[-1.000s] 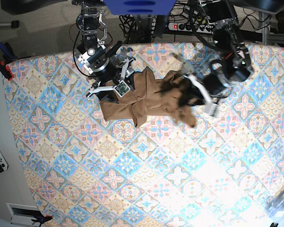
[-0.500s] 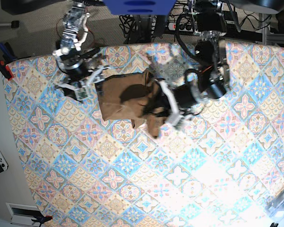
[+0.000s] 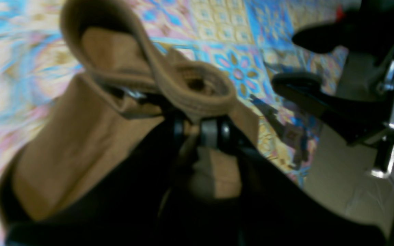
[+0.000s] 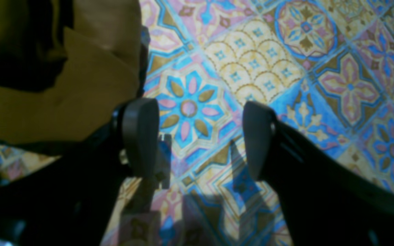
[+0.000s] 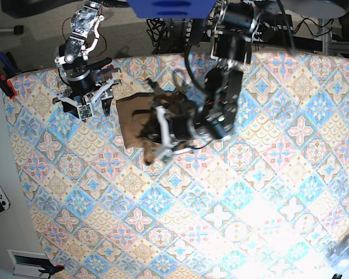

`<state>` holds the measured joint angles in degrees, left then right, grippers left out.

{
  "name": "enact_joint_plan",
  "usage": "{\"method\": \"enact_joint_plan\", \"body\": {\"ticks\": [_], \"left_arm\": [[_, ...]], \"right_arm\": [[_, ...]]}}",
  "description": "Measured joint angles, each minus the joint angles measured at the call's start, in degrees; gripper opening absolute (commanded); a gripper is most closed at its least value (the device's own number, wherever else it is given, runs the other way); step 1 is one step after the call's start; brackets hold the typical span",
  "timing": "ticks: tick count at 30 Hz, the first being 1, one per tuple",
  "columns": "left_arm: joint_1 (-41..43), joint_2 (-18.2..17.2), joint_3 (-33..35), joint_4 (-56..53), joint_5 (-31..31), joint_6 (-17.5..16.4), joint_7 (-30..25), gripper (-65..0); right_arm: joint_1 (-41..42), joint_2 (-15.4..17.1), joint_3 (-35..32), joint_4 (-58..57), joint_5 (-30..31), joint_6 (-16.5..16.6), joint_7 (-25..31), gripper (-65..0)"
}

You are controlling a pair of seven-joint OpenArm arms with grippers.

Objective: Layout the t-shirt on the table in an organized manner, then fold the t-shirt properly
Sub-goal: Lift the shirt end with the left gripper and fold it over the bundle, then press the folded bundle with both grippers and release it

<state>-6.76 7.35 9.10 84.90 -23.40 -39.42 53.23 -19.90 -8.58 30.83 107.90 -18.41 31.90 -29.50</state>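
My left arm reaches in from the far edge and bends across the table [image 5: 267, 192], its left gripper [image 3: 200, 131] pinched on a fold of the t-shirt [image 5: 134, 119], which lies bunched near the far left. My right gripper [image 4: 200, 136] hangs spread and empty just beside the shirt's edge.

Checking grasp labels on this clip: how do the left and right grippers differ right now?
The left gripper has its jaws shut on a fold of the t-shirt; the right gripper has its jaws wide apart and empty. The left sits over the shirt, while the right is beside it, over the bare table. Both have dark fingers.
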Motion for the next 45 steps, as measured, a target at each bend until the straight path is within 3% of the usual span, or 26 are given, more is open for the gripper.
{"method": "enact_joint_plan", "body": {"ticks": [8,14,17,24,28,36,38,42,44,45], "left_arm": [[-1.2,0.3,2.8,-2.5,-0.3,-0.2,-0.1,-64.2],[-1.0,0.2,3.3,-2.4,-0.5,-0.2,-0.1,-32.0],[-1.3,-0.3,7.6,-2.3,-0.2,-0.2,-0.1,-26.9],[-2.4,-0.9,18.9,-2.3,-0.2,-0.5,0.1,-31.4],[-3.3,-1.0,18.9,-1.4,-0.4,0.0,-0.2,-34.4],[-3.5,-3.2,17.7,18.4,-0.8,-0.6,-0.1,-41.7],[-2.8,-2.9,12.8,21.1,-1.8,-1.1,-0.5,-46.4],[-0.8,-7.8,3.0,21.1,-0.1,0.1,-0.3,-61.7],[1.1,-11.3,1.3,21.0,-0.1,5.0,0.2,-65.0],[1.6,-12.4,0.8,20.8,0.2,7.3,0.9,-65.0]], "right_arm": [[0.0,0.0,0.4,0.0,0.0,0.0,0.0,-27.8],[0.0,0.0,0.4,0.0,0.0,0.0,0.0,-27.8],[0.0,0.0,0.4,0.0,0.0,0.0,0.0,-27.8],[0.0,0.0,0.6,0.0,0.0,-0.3,0.1,-27.8],[0.5,0.0,3.5,0.0,0.4,0.5,0.3,-27.8],[7.0,0.0,10.6,0.2,0.2,0.0,0.5,-28.1],[6.2,-0.2,10.3,0.4,0.3,0.5,0.2,-32.7],[6.3,-0.1,10.5,1.3,-0.1,4.3,1.2,-53.7],[6.9,-0.1,10.4,1.5,0.3,7.0,3.6,-65.0],[6.9,-0.3,10.1,1.5,0.3,7.3,4.5,-65.0]]}}
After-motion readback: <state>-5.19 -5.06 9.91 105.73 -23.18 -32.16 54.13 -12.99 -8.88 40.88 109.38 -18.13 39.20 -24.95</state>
